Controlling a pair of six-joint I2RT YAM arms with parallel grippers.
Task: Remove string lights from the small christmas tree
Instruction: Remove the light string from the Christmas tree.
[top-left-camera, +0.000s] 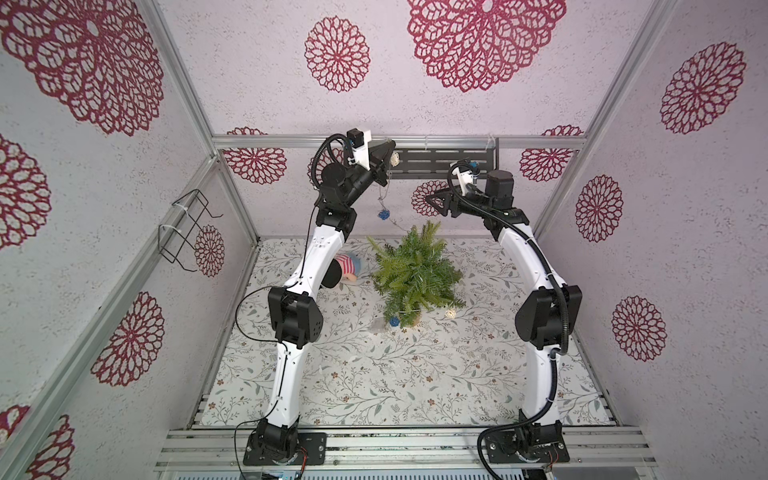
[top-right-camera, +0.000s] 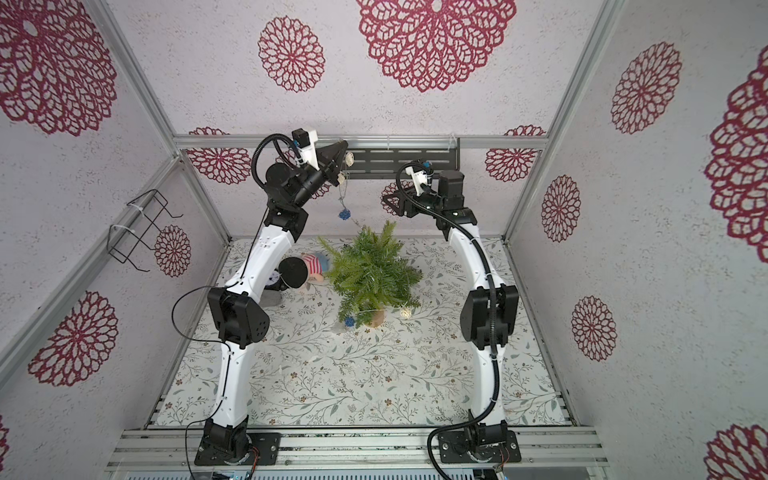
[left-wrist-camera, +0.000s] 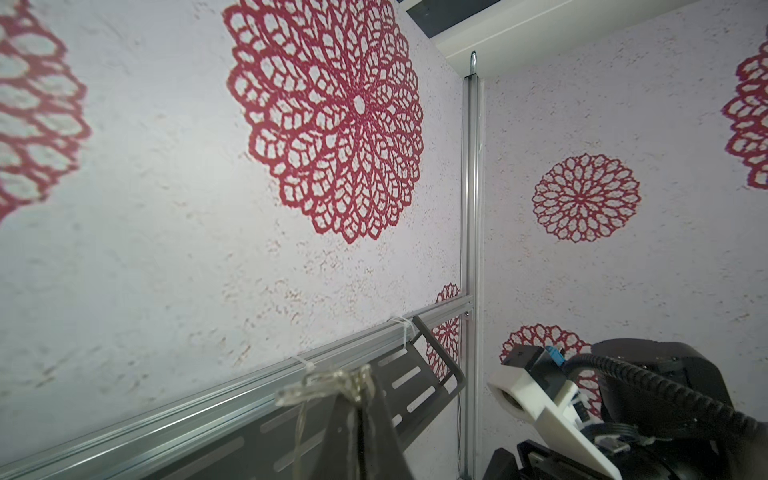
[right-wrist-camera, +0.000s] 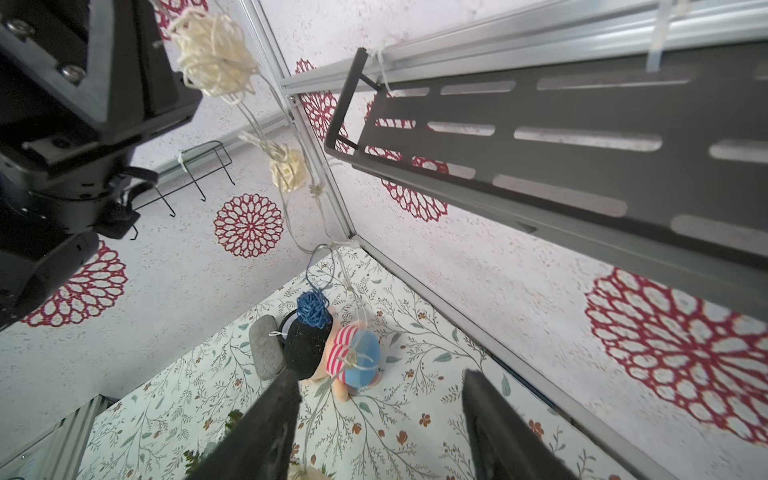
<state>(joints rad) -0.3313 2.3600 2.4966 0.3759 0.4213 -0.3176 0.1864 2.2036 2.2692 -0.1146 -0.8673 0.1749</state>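
Left gripper is raised high by the slotted bracket on the rear rail. Its jaws are closed tight on the string lights. In the left wrist view a clear clump of the strand sits at my fingertips. Two cream balls hang just beside that gripper, and below them a blue ball dangles in the air. From there the strand slants down to the top of the small christmas tree, which stands on its tan base mid-table. More of the strand sits low: another blue ball just beside the base and one cream ball on the cloth at the far side of it. Right gripper hangs near the treetop and a little above it, jaws partly apart and gripping nothing. The strand passes beyond my fingertips, clear of them. A plush doll lies beside the tree.
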